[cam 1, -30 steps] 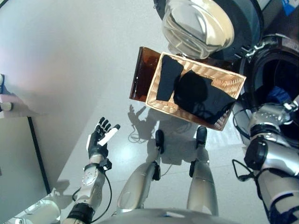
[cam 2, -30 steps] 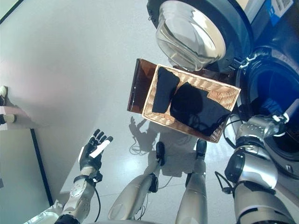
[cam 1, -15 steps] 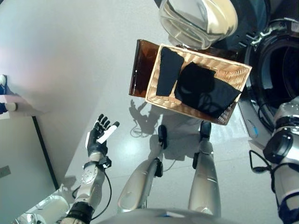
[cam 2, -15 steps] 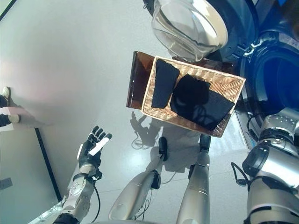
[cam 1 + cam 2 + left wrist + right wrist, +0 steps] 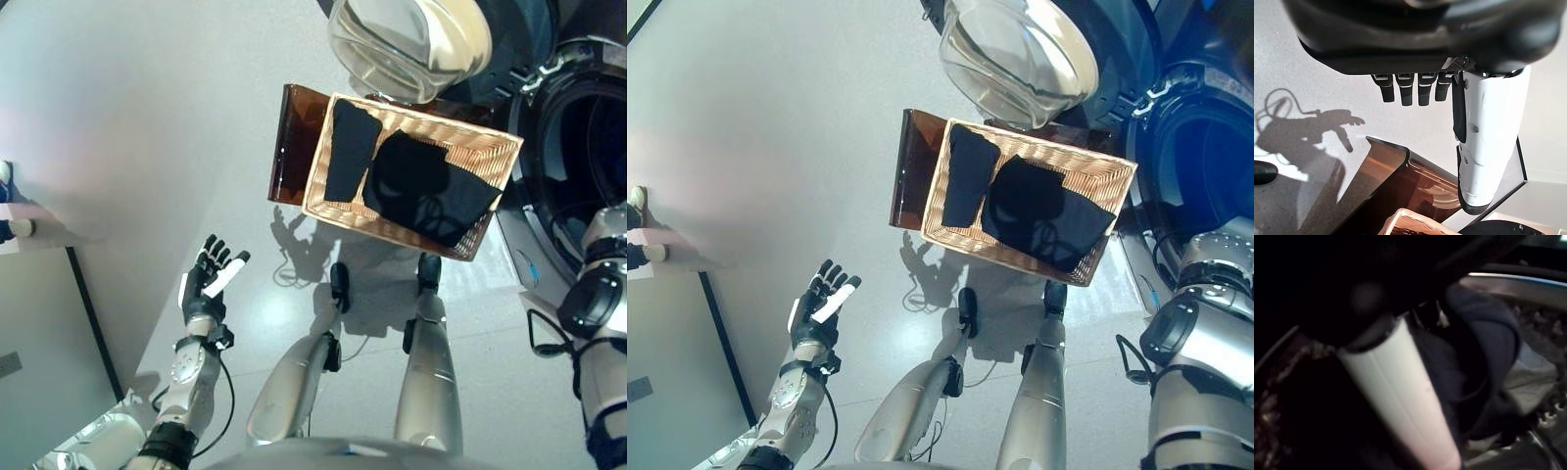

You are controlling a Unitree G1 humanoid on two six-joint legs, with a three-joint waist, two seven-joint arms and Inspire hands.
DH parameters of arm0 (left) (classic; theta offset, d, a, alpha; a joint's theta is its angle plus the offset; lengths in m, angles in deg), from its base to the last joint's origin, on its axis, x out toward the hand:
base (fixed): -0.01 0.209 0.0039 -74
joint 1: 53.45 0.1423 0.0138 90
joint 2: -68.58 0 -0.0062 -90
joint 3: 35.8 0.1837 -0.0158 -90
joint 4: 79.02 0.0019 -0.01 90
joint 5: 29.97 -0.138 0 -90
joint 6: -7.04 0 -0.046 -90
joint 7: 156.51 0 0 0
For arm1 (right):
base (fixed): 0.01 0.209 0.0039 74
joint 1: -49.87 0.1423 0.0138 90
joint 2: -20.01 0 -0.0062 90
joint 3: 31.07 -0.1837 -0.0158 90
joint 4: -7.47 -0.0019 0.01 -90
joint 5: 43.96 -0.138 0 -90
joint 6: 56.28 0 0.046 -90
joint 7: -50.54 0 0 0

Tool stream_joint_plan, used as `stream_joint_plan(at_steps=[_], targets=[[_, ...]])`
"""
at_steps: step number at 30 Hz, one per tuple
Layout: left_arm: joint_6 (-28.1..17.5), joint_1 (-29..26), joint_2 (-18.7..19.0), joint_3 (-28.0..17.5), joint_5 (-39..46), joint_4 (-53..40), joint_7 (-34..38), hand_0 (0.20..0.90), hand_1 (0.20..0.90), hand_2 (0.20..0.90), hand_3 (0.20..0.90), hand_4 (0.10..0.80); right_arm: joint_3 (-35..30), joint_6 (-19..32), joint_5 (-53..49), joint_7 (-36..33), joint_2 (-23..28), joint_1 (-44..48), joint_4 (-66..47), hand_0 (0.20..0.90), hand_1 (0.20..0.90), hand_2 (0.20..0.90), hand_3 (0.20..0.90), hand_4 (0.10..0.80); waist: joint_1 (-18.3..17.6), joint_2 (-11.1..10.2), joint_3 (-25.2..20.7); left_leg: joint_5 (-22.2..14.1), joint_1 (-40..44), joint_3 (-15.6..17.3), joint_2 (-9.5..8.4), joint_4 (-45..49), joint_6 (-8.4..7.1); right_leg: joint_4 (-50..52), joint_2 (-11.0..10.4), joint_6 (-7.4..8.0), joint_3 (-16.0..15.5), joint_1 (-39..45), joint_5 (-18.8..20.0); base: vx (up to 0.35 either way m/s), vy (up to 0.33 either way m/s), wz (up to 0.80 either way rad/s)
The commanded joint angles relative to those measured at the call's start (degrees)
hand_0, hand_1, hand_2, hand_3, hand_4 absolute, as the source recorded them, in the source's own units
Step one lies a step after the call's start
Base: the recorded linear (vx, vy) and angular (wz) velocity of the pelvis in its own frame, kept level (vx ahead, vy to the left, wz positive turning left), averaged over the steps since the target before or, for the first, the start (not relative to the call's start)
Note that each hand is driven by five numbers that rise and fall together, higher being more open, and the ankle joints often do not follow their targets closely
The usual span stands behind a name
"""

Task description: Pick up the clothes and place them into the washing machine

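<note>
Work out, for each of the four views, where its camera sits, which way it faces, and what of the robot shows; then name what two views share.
Left eye: on the head, facing down at the basket of clothes and the washer; left hand shows.
Right eye: beside it, same scene.
Left wrist: on the left arm, looking past open fingers at floor and basket.
Right wrist: inside the drum; right hand by blue cloth.
Shared: both eyes and the left wrist show the basket.

Pale grey floor (image 5: 147,117), wicker basket (image 5: 495,166) with dark clothes (image 5: 416,186), brown tray (image 5: 292,147)
</note>
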Motion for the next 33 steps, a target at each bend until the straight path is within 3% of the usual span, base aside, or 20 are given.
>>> stream_joint_plan(at_steps=[1,9,21,33], targets=[[-4.4,2.7,4.5,-4.4,1.6,-2.7,1.5,0.900,0.900,0.900,0.900,0.800,6.7,2.8,6.0,0.7,5.2,-0.7,-2.2,0.900,0.900,0.900,0.900,0.800,-0.4,-1.0,-3.7,-3.0,0.2,0.4,0.85,2.0,-6.56,-1.9,0.2,-0.48,-1.2,3.9,-2.5,-0.010,0.002,0.04],[-4.4,2.4,4.5,-4.9,2.0,-1.9,0.6,0.900,0.900,0.900,0.900,0.800,8.5,-1.5,8.7,3.5,1.0,-4.6,-0.4,0.900,0.900,0.900,0.900,0.800,-0.6,-2.2,-3.5,-3.9,0.3,0.6,0.89,4.2,-6.31,-2.1,0.0,-0.49,-1.7,5.2,-2.2,-0.005,0.001,0.01],[-5.1,1.2,3.6,-7.2,1.8,0.5,0.2,0.900,0.900,0.900,0.900,0.800,11.4,-4.4,16.1,6.8,-12.8,-13.9,-3.5,0.900,0.900,0.900,0.900,0.800,-1.7,-6.4,-3.8,-5.4,0.8,0.7,1.19,6.3,-5.88,-6.0,0.6,-0.19,-2.3,9.3,-0.1,-0.009,-0.002,-0.04],[-5.4,0.7,2.8,-10.1,-0.4,4.1,0.0,0.900,0.900,0.900,0.900,0.800,18.4,-8.0,29.5,9.8,-20.0,-26.0,-9.1,0.900,0.900,0.900,0.900,0.800,-2.9,-10.7,-4.5,-6.1,4.4,0.0,1.66,6.9,-5.72,-8.3,1.0,-0.18,-3.7,15.0,0.5,0.007,-0.005,0.02]])
